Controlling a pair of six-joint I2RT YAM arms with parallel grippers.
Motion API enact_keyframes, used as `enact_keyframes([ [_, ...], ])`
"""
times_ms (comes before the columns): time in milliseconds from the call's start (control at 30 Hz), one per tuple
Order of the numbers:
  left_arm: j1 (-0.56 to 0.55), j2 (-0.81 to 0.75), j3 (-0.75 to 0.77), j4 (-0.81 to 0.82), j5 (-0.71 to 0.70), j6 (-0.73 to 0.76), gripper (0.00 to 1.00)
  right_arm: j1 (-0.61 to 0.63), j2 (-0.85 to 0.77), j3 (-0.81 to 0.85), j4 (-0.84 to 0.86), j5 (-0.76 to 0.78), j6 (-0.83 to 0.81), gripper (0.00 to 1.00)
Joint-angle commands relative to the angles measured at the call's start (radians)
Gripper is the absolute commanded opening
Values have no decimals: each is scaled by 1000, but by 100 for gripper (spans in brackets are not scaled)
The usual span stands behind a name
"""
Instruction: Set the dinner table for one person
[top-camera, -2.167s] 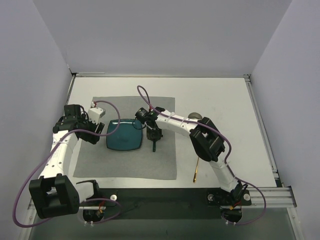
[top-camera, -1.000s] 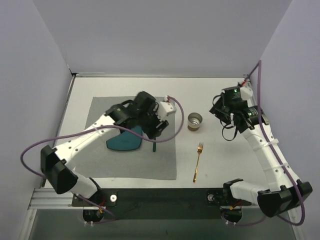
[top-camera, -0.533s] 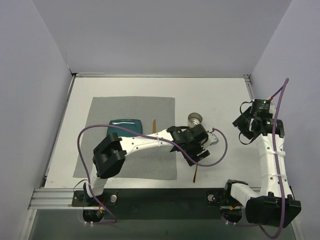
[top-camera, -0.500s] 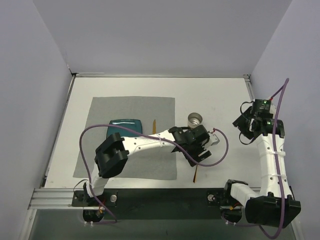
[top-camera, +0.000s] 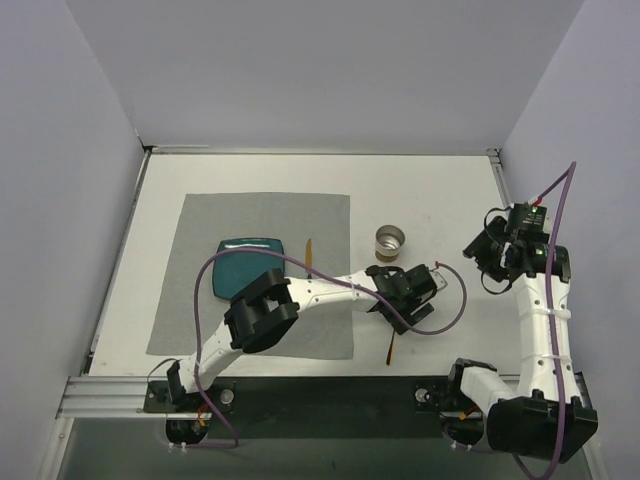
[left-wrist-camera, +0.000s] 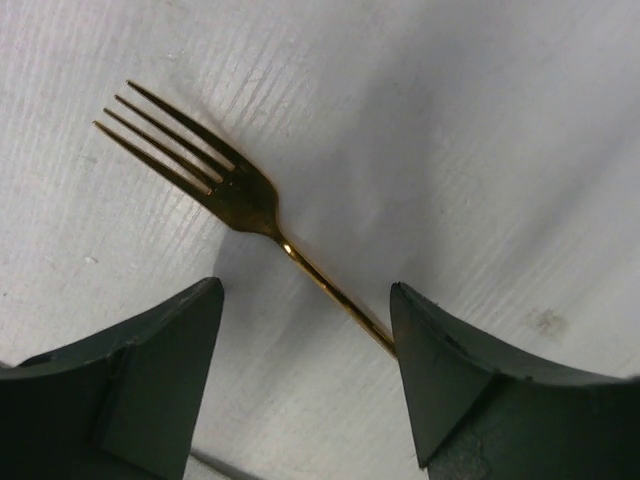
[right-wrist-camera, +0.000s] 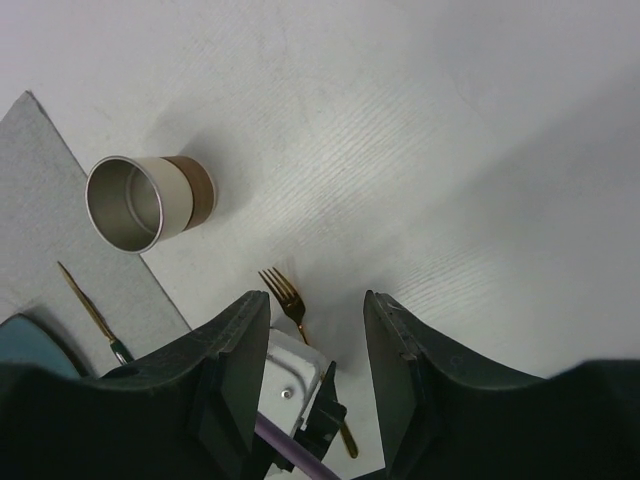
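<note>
The white dinner table (top-camera: 450, 190) carries a grey mat (top-camera: 200, 320) with a teal plate (top-camera: 245, 262) and a gold knife (top-camera: 309, 250) to the plate's right. A metal cup (top-camera: 390, 241) stands off the mat. A gold fork (top-camera: 391, 345) lies on the table below the cup. My left gripper (top-camera: 405, 300) is open and low over the fork (left-wrist-camera: 240, 195), its handle running between the fingers toward the right one. My right gripper (top-camera: 497, 255) is open and empty, raised at the right; its view shows the cup (right-wrist-camera: 150, 200) and fork (right-wrist-camera: 285, 295).
The left arm stretches from its base across the mat's lower right corner (top-camera: 335, 345). Its purple cable (top-camera: 455, 305) loops right of the fork. In the right wrist view, the left wrist body (right-wrist-camera: 295, 380) sits over the fork's handle. The table rim (top-camera: 520, 240) runs close to the right arm.
The right arm left the knife on the mat and drew back to the right. The left arm swung from the far left across the plate to the fork and has settled lower over it.
</note>
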Motion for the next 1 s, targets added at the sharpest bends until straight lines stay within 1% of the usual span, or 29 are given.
enact_keyframes([
  [0, -11, 29, 46, 24, -48, 12, 75, -7, -28, -14, 7, -22, -25, 43],
  [67, -20, 37, 37, 38, -34, 23, 69, -7, -33, -17, 10, -20, -23, 43],
  [100, -28, 37, 23, 36, -35, 27, 61, -7, -36, -18, 10, -19, -20, 43],
  [133, -29, 34, 11, 33, -25, 27, 56, -7, -39, -20, 10, -17, -19, 43],
  [167, -29, 26, -1, 32, -17, 18, 47, -7, -42, -20, 11, -13, -17, 43],
  [233, -29, -1, -52, 26, 17, 8, 39, -7, -51, -21, 14, -8, -14, 43],
  [267, -28, -12, -72, 27, 30, -8, 31, -7, -53, -20, 16, -5, -11, 43],
  [367, -25, -54, -141, 46, 119, -32, 18, -8, -60, -17, 19, 1, -7, 43],
  [400, -25, -67, -168, 67, 151, -37, 7, -8, -65, -15, 19, 3, -5, 43],
  [433, -26, -75, -178, 78, 185, -45, 0, -8, -68, -14, 18, 3, -5, 43],
  [467, -26, -81, -186, 93, 249, -54, 0, -8, -73, -14, 17, 3, -3, 42],
  [567, -28, -104, -212, 115, 337, -101, 0, -10, -89, -9, 16, 7, -5, 42],
  [667, -25, -153, -166, 105, 382, -123, 0, -8, -103, 0, 14, 7, -2, 42],
  [800, -16, -258, -112, 122, 393, -123, 0, -8, -102, 23, 11, 4, 4, 42],
  [867, 9, -276, -51, 73, 437, -149, 0, -8, -96, 40, 11, 7, 13, 42],
  [967, 72, -310, -44, 75, 517, -207, 0, -8, -85, 54, 14, 9, 32, 42],
])
